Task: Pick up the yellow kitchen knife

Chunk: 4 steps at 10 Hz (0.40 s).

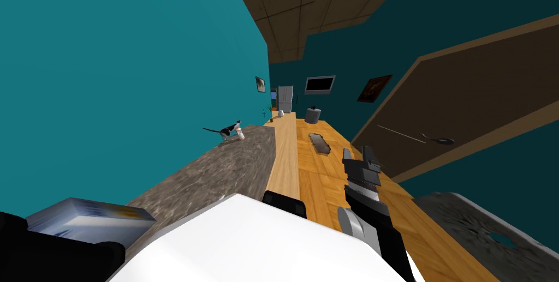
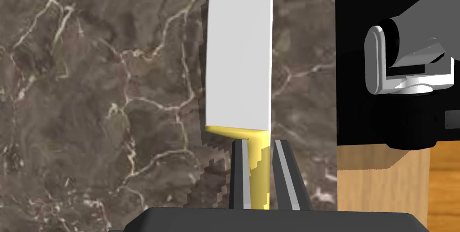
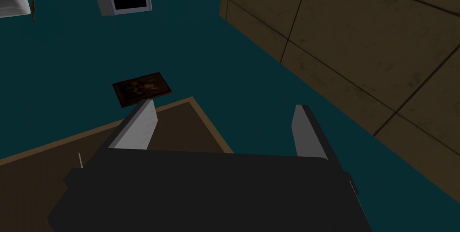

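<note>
No readable text — no labels anywhere.

Brown stone counter (image 1: 218, 180), a black and white cat (image 1: 229, 130) and a little bottle (image 1: 241, 135) at its far end, a blue and white box (image 1: 93, 220) at the near end

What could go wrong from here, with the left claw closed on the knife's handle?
1. The left claw pinches only the narrow yellow handle right behind the blade. All of that long white blade sticks out past the grip, so the knife might pivot or slip when lifted.
2. The marble counter ends close beside the blade, so a dropped knife could go over that edge.
</note>
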Available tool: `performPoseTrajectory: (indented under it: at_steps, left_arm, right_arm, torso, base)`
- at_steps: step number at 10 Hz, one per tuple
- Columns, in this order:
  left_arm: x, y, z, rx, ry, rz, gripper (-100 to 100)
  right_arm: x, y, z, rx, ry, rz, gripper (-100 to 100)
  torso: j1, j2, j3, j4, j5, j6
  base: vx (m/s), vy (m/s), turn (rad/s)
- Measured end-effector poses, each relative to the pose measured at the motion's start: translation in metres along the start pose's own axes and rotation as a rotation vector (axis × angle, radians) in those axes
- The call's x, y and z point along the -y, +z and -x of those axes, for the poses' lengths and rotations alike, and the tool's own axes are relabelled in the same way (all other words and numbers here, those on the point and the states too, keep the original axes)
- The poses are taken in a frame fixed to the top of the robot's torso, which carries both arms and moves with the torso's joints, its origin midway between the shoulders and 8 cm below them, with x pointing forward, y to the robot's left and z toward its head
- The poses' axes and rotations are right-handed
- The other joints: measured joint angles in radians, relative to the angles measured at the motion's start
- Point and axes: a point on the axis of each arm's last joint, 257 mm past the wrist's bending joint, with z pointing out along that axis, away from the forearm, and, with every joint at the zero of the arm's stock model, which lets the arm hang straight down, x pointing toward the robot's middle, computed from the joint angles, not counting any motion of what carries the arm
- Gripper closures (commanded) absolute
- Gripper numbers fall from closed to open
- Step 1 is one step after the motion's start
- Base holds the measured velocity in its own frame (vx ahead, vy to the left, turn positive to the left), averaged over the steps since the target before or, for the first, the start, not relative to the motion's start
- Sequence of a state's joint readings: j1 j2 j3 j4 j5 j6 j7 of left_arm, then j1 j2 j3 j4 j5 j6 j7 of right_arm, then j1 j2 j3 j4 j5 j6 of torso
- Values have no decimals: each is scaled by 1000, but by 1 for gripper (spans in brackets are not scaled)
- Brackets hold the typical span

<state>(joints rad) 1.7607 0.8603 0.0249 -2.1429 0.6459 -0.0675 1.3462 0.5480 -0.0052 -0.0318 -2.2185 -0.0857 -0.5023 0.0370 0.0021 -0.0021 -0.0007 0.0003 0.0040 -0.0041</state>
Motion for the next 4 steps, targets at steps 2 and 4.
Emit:
performPoseTrajectory:
  at_steps: [2, 4]
  left_arm:
    - [-5, -11, 2, 3, 19, 9, 100]
    - [-9, -17, 2, -1, 31, 14, 0]
  right_arm:
    - [0, 0, 0, 0, 0, 0, 0]
    - [0, 0, 0, 0, 0, 0, 0]
  torso:
    - [1, -2, -1, 0, 0, 1]
    - [1, -1, -1, 0, 0, 2]
  base:
    - [66, 38, 108]
    - [13, 9, 12]
